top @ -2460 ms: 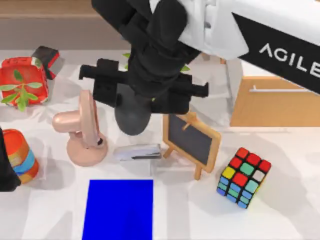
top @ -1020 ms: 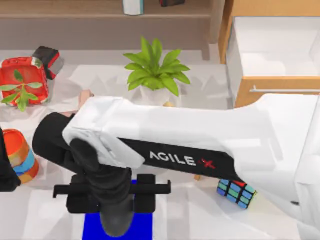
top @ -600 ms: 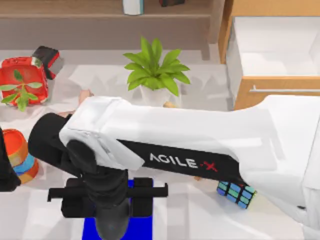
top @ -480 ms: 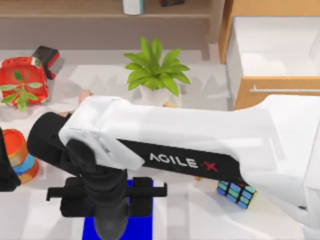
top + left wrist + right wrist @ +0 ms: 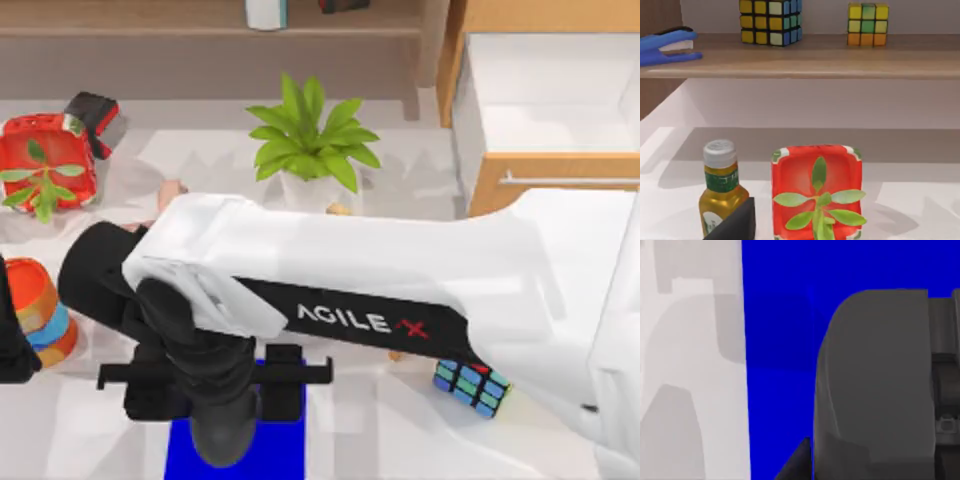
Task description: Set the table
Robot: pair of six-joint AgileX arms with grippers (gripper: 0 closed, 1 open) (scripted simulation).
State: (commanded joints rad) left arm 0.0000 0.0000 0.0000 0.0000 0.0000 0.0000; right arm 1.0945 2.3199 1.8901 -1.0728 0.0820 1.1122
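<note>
While the right arm reached across the table (image 5: 90, 430) from the 3 o'clock side, its right gripper (image 5: 215, 440) hung over the blue mat (image 5: 283, 450) at the 6 o'clock edge — whether its jaws were apart or together I could not tell. Up close, the right wrist view showed a dark grey computer mouse over the mat's blue, with white tabletop beside it. A Rubik's cube (image 5: 472, 387) lay toward 4 o'clock, a striped orange cup (image 5: 42, 310) at 9 o'clock. Farther back stood a potted plant (image 5: 310, 140), a red planter (image 5: 45, 160) at 10 o'clock and a light-wood cabinet (image 5: 550, 170) at 2 o'clock. Parked at 9 o'clock, the left arm — its wrist faced an oil bottle (image 5: 722, 187).
</note>
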